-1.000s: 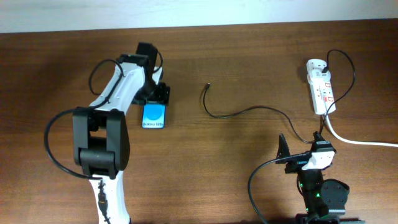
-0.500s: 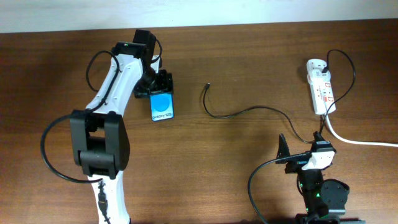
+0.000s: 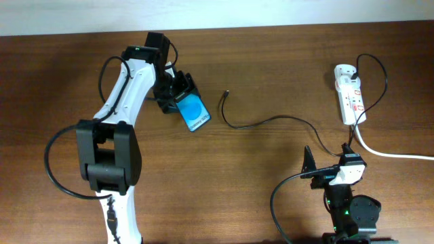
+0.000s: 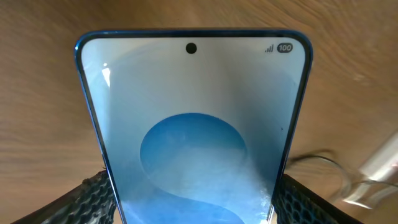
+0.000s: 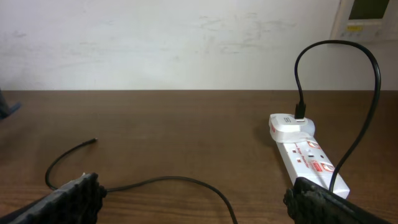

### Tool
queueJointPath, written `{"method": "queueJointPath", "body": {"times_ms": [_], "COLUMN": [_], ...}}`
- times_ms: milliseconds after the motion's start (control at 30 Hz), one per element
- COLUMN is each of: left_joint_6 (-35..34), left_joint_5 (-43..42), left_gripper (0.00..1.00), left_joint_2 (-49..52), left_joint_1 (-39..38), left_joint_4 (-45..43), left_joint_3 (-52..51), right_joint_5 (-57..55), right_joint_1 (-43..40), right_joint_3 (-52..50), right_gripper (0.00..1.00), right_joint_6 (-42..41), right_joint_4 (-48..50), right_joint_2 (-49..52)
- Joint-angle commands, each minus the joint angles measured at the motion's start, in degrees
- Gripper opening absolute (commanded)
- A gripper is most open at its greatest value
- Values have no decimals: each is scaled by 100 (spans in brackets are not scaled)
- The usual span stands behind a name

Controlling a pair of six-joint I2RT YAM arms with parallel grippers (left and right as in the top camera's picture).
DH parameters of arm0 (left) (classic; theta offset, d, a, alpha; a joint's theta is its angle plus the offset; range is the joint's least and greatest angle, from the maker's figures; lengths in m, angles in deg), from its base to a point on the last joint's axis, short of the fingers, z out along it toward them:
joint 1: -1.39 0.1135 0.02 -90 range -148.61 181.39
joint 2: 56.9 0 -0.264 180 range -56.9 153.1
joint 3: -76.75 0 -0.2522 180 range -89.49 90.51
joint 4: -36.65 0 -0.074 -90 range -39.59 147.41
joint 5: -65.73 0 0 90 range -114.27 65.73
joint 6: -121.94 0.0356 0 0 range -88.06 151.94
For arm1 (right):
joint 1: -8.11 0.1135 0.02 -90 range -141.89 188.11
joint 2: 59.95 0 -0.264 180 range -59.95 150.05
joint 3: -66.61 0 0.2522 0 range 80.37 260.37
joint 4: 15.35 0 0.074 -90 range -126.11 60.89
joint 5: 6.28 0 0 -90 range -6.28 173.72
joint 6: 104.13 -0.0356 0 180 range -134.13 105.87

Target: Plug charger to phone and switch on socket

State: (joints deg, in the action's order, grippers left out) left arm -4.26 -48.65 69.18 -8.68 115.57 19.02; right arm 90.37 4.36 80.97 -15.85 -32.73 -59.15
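My left gripper (image 3: 178,95) is shut on the phone (image 3: 193,112), a blue-screened smartphone now turned so its free end points toward the front right; it fills the left wrist view (image 4: 193,124) between the black finger pads. The charger is a thin black cable (image 3: 264,122) curving across the middle of the table, its plug tip (image 3: 226,93) lying a short way right of the phone; it also shows in the right wrist view (image 5: 161,182). The socket (image 3: 350,95) is a white power strip at the right, also in the right wrist view (image 5: 308,155). My right gripper (image 5: 193,205) is open and empty near the front edge.
A thick white power cord (image 3: 386,152) runs from the strip to the right edge. A white adapter (image 5: 291,127) with a black lead is plugged into the strip's far end. A pale wall (image 5: 186,43) borders the table's far side.
My left gripper has turned the phone counter-clockwise and carried it right, toward the cable tip. The right arm, cable and power strip have not moved.
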Motion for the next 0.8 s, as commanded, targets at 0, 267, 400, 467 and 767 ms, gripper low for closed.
{"method": "queueJointPath", "body": {"times_ms": [0, 267, 400, 467, 767], "left_joint_6": [-964, -2492, -2573, -2570, -2826], "left_joint_5": [-1217, -2625, -2916, -2999, -3294], "left_gripper": [0, 0, 0, 0, 0], "left_joint_2": [-42, -42, -42, -42, -42], "left_joint_1": [50, 424, 562, 595, 656], "left_joint_4": [4, 4, 4, 4, 4], "left_joint_3": [149, 149, 149, 149, 149], "right_joint_5": [-28, 61, 197, 264, 551], "right_joint_1": [26, 31, 31, 31, 31], "right_joint_3": [-28, -28, -22, 22, 1174], "right_gripper": [98, 98, 98, 98, 98], "right_joint_6": [-26, -37, -595, -793, -826], "right_joint_4": [87, 758, 708, 660, 496], "right_joint_2": [-44, -44, -42, -15, 1381]}}
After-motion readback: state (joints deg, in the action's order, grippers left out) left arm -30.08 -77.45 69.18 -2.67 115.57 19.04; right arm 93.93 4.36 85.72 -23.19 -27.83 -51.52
